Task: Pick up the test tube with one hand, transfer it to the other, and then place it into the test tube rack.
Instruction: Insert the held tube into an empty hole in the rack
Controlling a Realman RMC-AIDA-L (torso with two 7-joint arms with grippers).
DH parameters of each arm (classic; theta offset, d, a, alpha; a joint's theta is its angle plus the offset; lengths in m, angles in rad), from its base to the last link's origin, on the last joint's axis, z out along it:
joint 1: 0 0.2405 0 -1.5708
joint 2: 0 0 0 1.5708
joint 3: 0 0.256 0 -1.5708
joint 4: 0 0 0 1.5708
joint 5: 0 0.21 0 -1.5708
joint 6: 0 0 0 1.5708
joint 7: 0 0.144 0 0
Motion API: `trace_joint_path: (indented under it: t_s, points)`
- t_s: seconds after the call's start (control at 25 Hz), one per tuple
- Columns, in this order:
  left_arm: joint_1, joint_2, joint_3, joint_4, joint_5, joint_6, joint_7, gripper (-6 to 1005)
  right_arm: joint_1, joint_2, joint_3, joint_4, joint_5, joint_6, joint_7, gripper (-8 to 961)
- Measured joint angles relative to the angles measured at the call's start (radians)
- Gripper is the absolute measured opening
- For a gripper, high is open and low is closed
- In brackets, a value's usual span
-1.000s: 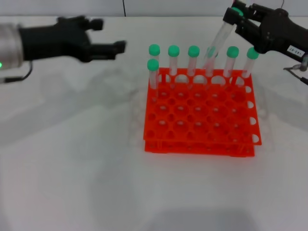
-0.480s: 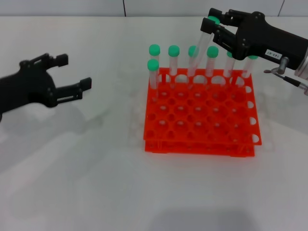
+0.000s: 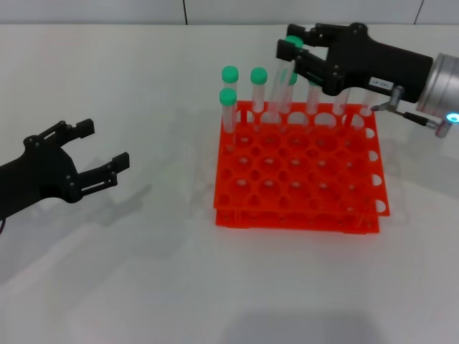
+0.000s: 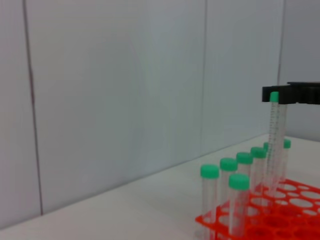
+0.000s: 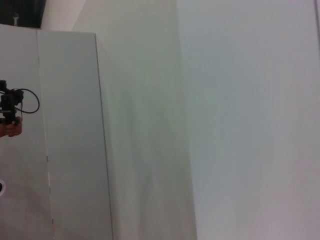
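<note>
My right gripper, black with a white wrist label, is shut on the test tube just under its green cap and holds it slightly tilted over the back row of the orange rack. The tube's lower end is at the rack's top; I cannot tell if it is inside a hole. The left wrist view shows this tube hanging from the right gripper's fingers above the rack. My left gripper is open and empty, low over the table far left of the rack.
Several other green-capped tubes stand in the rack's back row, and one stands in the second row at its left corner. The rest of the holes are empty. The right wrist view shows walls and, at its left edge, a small black device with a cable.
My right gripper has carried the tube to the left, along the rack's back row. My left gripper has drawn away left and toward the table's front, still open.
</note>
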State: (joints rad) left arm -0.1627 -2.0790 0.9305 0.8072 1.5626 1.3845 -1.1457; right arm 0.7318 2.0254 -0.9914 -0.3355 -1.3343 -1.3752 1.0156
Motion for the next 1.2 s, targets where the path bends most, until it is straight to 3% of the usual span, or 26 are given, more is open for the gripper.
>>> trace_joint_path:
  t_s: [0.6, 1.2]
  points:
    - [-0.012, 0.002, -0.022, -0.036, 0.014, -0.031, 0.009, 868, 0.104, 0.003, -0.015, 0.151, 0.056, 0.052, -0.108, 330]
    - [-0.046, 0.003, -0.023, -0.048, 0.028, -0.053, 0.003, 869, 0.107, 0.002, -0.051, 0.171, 0.055, 0.115, -0.143, 344]
